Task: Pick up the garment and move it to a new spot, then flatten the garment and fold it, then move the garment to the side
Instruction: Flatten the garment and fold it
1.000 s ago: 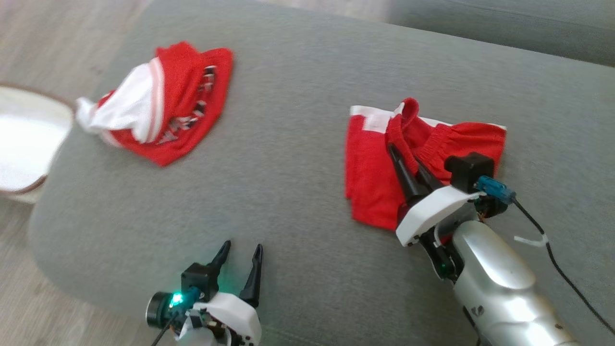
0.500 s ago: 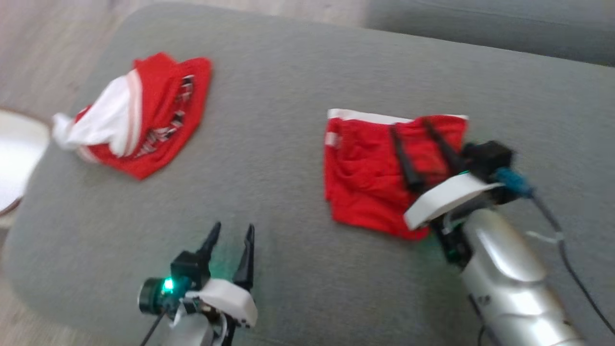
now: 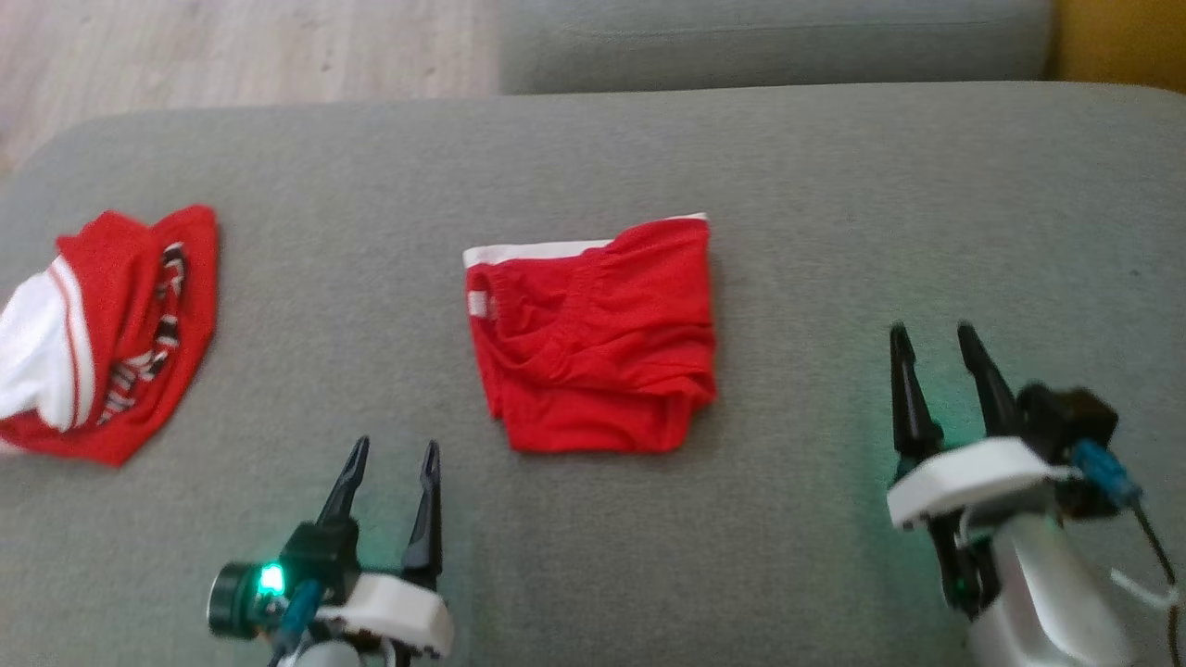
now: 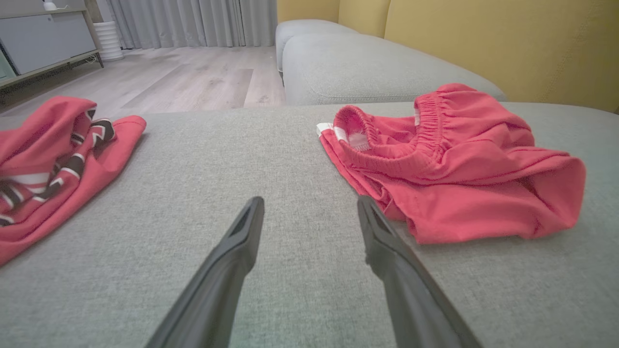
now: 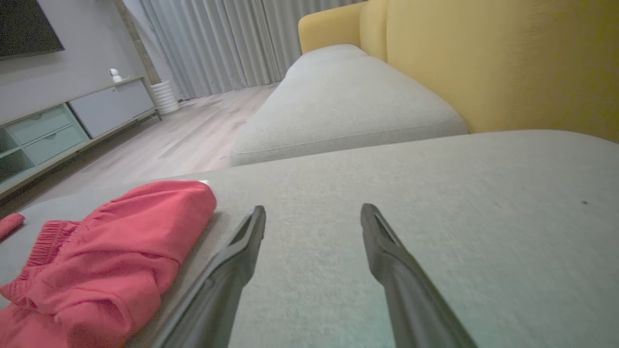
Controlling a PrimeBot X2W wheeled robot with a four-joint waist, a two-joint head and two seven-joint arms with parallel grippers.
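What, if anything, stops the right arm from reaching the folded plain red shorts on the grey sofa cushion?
Probably nothing, so yes. The right gripper is open and empty, just to the right of the folded plain red shorts, with bare grey sofa cushion between them.

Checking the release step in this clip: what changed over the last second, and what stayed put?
The right claw let go of the red shorts and drew back to their right, open and clear of them. The shorts now lie folded on the grey cushion. The head view also swung. Unchanged: the left claw, open and idle, and the crumpled red and white garment.
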